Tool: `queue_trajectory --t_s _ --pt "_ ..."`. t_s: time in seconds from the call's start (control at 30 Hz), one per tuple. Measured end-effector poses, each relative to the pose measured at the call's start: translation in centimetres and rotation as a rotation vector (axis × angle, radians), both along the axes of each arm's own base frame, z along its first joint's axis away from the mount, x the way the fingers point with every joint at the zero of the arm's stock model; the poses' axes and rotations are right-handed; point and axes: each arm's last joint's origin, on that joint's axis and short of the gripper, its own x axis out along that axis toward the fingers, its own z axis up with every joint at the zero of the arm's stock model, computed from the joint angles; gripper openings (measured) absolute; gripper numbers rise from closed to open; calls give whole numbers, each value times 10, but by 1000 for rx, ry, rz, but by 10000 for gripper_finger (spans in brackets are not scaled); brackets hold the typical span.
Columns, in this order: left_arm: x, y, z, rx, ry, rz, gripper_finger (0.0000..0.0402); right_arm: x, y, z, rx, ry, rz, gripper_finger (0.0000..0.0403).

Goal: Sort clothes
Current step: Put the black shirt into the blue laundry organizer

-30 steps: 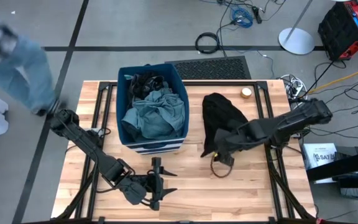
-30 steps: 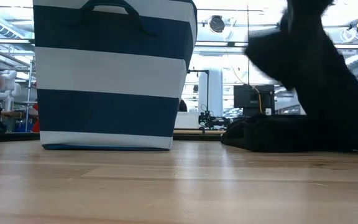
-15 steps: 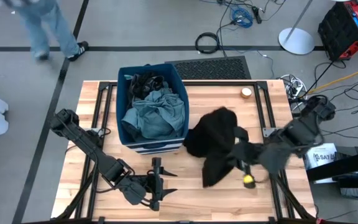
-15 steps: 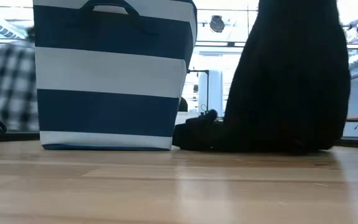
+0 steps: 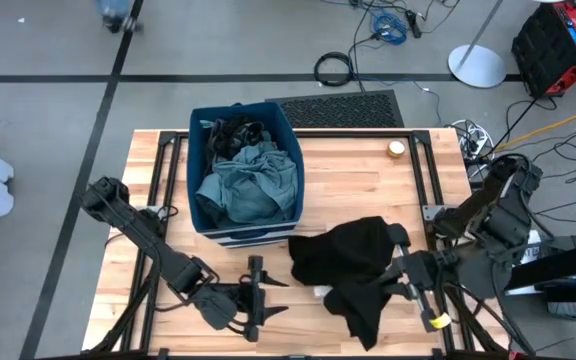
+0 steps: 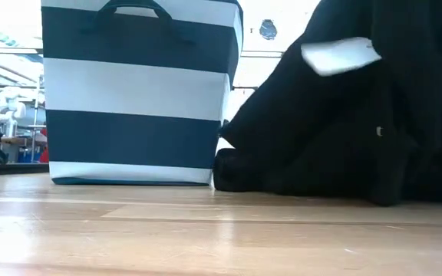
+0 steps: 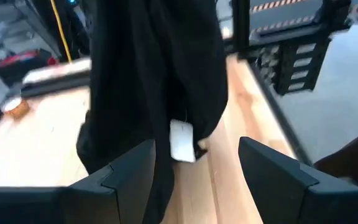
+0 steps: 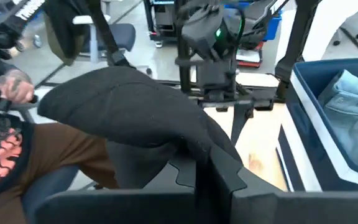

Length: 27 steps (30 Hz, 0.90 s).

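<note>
My right gripper [image 5: 393, 267] is shut on a black garment [image 5: 353, 270] above the table's near right part. The garment bears a white tag [image 6: 340, 55] and fills the right of the low view, hanging in front of my left gripper [image 7: 194, 180]. That left gripper [image 5: 258, 300] stands open near the front edge, a little to the garment's left, with nothing between its fingers. A grey-green garment [image 5: 248, 185] and dark pieces [image 5: 230, 132] lie inside the navy-and-white striped bin [image 6: 136, 92]. My right gripper holds the black garment by a bunched fold [image 8: 185, 146] that drapes over its fingers and hides the place of contact. The fingers come nearly level from the table's right side. The cloth hangs slack below them, and its lower folds [image 6: 240, 172] reach down to the tabletop.
The bin [image 5: 200, 175] stands at the table's far middle. A small round object [image 5: 396, 148] lies at the far right. A person's hand [image 8: 11, 87] and brown trousers [image 8: 61, 149] show beyond the table's left side in the right wrist view. Bare wood [image 5: 368, 185] lies to the bin's right.
My right gripper has risen and swung toward the table's near edge, turning as it went, and carried the black garment along. The garment has left its place at the table's middle right. It now hangs near the front edge, close to my left gripper.
</note>
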Motion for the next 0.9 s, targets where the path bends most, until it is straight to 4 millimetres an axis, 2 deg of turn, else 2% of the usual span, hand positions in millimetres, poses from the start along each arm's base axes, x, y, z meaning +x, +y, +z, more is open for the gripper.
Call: queue_trajectory --t_s 0.27,0.5,0.63,0.9 --pt "37 2 -72 113 130 108 242 -1 14 -8 -25 23 8 2" --pt "53 -5 -123 280 176 92 242 0 15 -12 -10 50 -2 2" --pt "59 0 -142 350 191 165 242 0 15 -12 -15 58 -4 3" --pt "79 28 -155 324 239 185 242 0 14 -13 -25 61 -2 3"
